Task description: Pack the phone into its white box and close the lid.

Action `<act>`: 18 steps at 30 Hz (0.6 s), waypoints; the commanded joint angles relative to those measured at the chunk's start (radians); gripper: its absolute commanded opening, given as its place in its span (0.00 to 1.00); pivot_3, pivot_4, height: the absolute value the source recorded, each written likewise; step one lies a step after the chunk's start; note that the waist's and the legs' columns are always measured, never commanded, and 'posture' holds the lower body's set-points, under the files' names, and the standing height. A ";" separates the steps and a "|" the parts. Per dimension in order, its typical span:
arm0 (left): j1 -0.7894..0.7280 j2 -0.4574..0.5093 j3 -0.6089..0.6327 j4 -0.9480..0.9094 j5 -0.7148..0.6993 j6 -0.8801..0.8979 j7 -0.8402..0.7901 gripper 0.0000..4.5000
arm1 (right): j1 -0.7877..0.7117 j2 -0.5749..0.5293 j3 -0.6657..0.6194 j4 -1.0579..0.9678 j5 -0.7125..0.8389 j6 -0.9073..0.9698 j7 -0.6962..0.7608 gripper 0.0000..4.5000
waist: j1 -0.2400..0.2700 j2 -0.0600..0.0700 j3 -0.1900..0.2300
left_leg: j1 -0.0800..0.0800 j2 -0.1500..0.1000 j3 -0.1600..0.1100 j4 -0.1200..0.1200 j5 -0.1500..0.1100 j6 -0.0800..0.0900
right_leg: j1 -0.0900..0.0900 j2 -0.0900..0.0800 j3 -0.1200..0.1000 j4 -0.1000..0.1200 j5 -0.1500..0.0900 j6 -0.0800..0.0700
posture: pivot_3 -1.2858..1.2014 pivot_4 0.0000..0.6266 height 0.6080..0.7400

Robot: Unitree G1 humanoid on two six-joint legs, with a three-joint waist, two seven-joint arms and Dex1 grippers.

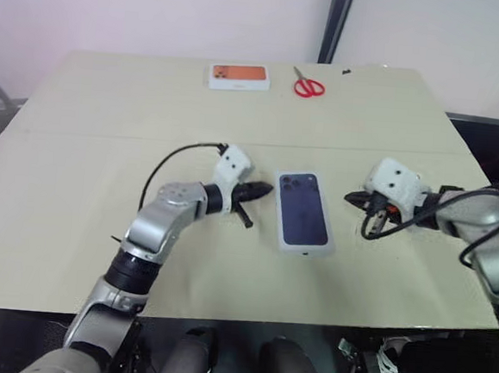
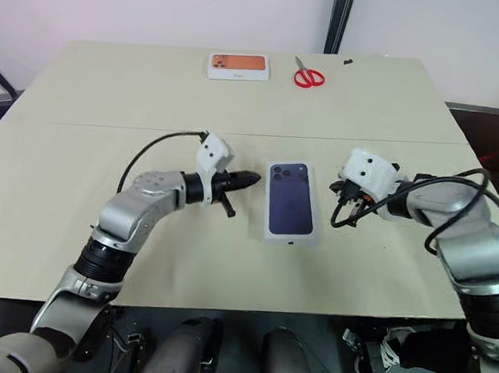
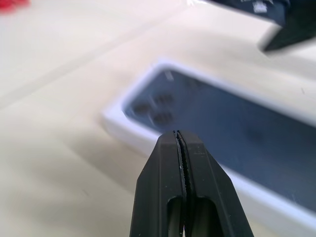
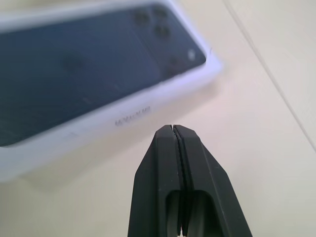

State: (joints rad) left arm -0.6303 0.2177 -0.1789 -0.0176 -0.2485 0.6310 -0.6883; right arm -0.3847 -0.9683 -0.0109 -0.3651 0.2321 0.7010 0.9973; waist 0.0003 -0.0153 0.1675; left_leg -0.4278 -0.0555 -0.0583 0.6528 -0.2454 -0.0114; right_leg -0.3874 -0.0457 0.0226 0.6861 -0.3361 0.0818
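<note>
The white box point(image 1: 304, 212) lies closed at the middle of the table. Its lid point(image 4: 74, 64) sits on top and bears a dark navy phone picture with camera lenses. The phone itself is hidden. My left gripper point(image 1: 267, 189) hovers just left of the box's far corner, pointing at it, fingers shut on nothing. My right gripper point(image 1: 350, 197) hovers just right of the box, pointing at it, also shut and empty. Neither gripper touches the box. The left wrist view has the shut fingertips point(image 3: 178, 134) in front of the lid's camera corner.
A white box with an orange phone picture point(image 1: 239, 76) and red scissors point(image 1: 308, 87) lie at the table's far edge. Black cables loop from both wrists. The beige table point(image 1: 74, 224) has bare room on both sides of the box.
</note>
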 commanded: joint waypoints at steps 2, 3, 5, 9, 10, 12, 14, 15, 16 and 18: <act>-0.065 -0.032 -0.058 0.107 0.056 -0.073 0.009 0.01 | 0.078 -0.017 -0.034 -0.132 0.102 0.060 0.042 0.01 | 0.011 0.000 0.000 | 0.000 0.000 0.000 0.001 0.000 0.000 | 0.000 0.000 0.000 0.000 0.000 0.000 | 0.52 0.24 1.00; -0.080 -0.038 -0.081 0.145 0.076 -0.091 0.006 0.01 | 0.106 -0.018 -0.019 -0.146 0.093 0.059 0.029 0.01 | 0.012 0.000 0.000 | 0.000 0.000 0.000 0.001 0.000 0.000 | 0.000 0.000 0.000 0.000 0.000 0.000 | 0.52 0.24 1.00; -0.104 -0.051 -0.118 0.206 0.106 -0.120 -0.005 0.01 | 0.147 -0.015 0.011 -0.156 0.072 0.063 0.000 0.01 | 0.013 0.000 0.000 | 0.000 0.000 0.000 0.001 0.000 0.000 | 0.000 0.000 0.000 0.000 0.000 0.000 | 0.52 0.24 1.00; -0.134 -0.069 -0.167 0.301 0.147 -0.139 -0.027 0.01 | 0.205 -0.021 0.055 -0.164 0.044 0.075 -0.041 0.01 | 0.014 0.000 0.000 | 0.000 0.000 0.000 0.001 0.000 0.000 | 0.000 0.000 0.000 0.000 0.000 0.000 | 0.52 0.24 1.00; -0.138 -0.073 -0.177 0.319 0.157 -0.145 -0.030 0.01 | 0.218 -0.026 0.064 -0.164 0.035 0.075 -0.048 0.01 | 0.014 0.000 0.000 | 0.000 0.000 0.000 0.001 0.000 0.000 | 0.000 0.000 0.000 0.000 0.000 0.000 | 0.52 0.24 1.00; -0.142 -0.081 -0.186 0.342 0.168 -0.148 -0.038 0.01 | 0.233 -0.029 0.077 -0.160 0.022 0.082 -0.063 0.01 | 0.013 0.000 -0.001 | 0.000 0.000 0.000 0.002 0.000 0.000 | 0.001 0.000 0.000 0.000 0.000 0.000 | 0.52 0.24 1.00; -0.138 -0.086 -0.195 0.353 0.177 -0.148 -0.049 0.01 | 0.243 -0.036 0.096 -0.147 -0.005 0.079 -0.085 0.01 | 0.013 -0.001 -0.001 | 0.001 0.000 0.000 0.002 0.000 0.000 | 0.002 0.000 0.000 0.000 0.000 0.000 | 0.52 0.24 1.00; -0.135 -0.088 -0.198 0.356 0.183 -0.153 -0.049 0.01 | 0.246 -0.038 0.097 -0.140 -0.012 0.070 -0.091 0.01 | 0.013 -0.001 -0.001 | 0.001 0.000 0.000 0.001 0.000 0.000 | 0.002 0.000 0.000 0.000 0.000 0.000 | 0.52 0.24 1.00; -0.132 -0.089 -0.198 0.358 0.188 -0.158 -0.047 0.01 | 0.246 -0.036 0.093 -0.137 -0.014 0.064 -0.096 0.01 | 0.013 -0.001 -0.001 | 0.002 0.000 -0.001 0.001 0.000 0.000 | 0.003 0.000 0.000 0.000 0.000 0.000 | 0.52 0.24 1.00; -0.125 -0.095 -0.172 0.348 0.182 -0.174 -0.033 0.01 | 0.234 -0.018 0.059 -0.130 0.003 0.040 -0.106 0.01 | 0.014 -0.002 -0.001 | 0.004 0.000 -0.001 0.002 0.000 0.000 | 0.007 0.000 -0.001 -0.002 0.000 0.000 | 0.52 0.24 1.00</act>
State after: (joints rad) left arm -0.7621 0.1278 -0.3534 0.3322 -0.0729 0.4650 -0.7236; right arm -0.1553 -0.9879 0.0654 -0.5152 0.2508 0.7459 0.9119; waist 0.0139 -0.0170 0.1661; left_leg -0.4222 -0.0557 -0.0594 0.6544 -0.2456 -0.0111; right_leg -0.3795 -0.0458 0.0218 0.6840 -0.3362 0.0821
